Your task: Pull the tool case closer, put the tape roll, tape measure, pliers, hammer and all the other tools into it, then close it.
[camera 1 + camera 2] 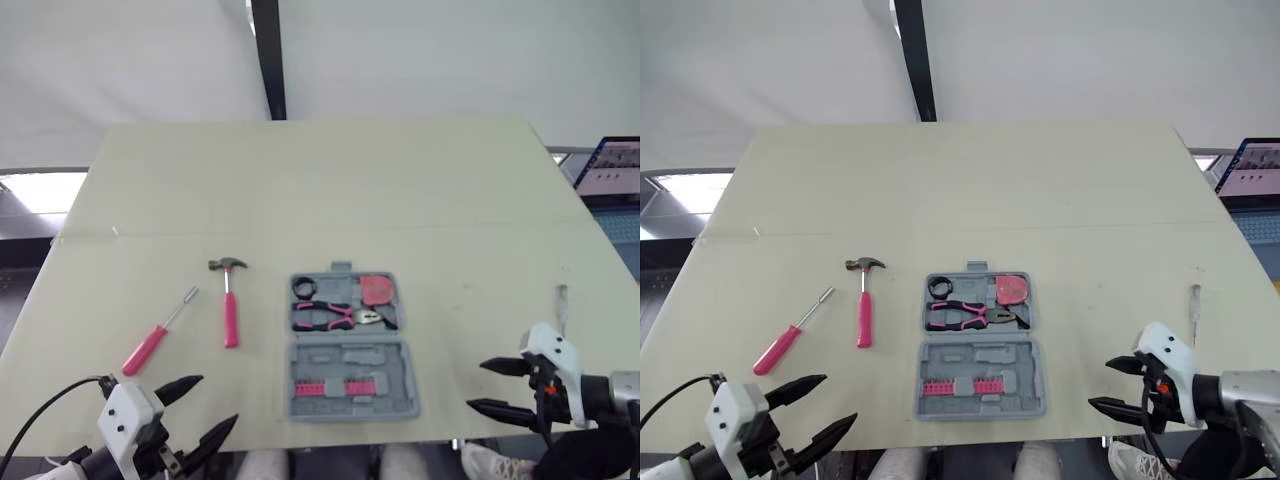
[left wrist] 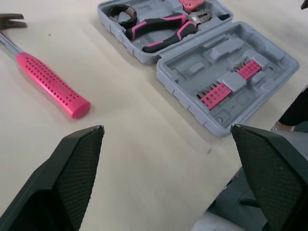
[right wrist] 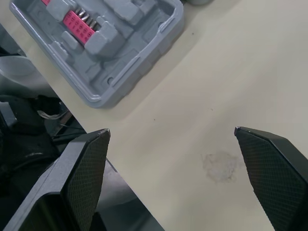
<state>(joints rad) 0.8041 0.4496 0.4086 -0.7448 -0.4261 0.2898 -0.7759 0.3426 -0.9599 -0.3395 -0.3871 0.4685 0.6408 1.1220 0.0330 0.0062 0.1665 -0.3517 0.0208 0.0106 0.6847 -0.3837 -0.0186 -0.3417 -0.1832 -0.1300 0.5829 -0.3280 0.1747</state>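
Flanking the open tool case (image 1: 350,345) with left gripper (image 1: 218,400) and right gripper (image 1: 476,385), both spread wide and empty, clear of it, with the hammer (image 1: 230,310) lying just left.

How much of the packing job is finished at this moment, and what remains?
Looks partly done: the tool case lies open near the front edge of the table, with the tape roll, pliers and tape measure inside. In hand: nothing; the left gripper and right gripper are open and empty. Left: the hammer and screwdriver on the table beside the case, then closing it.
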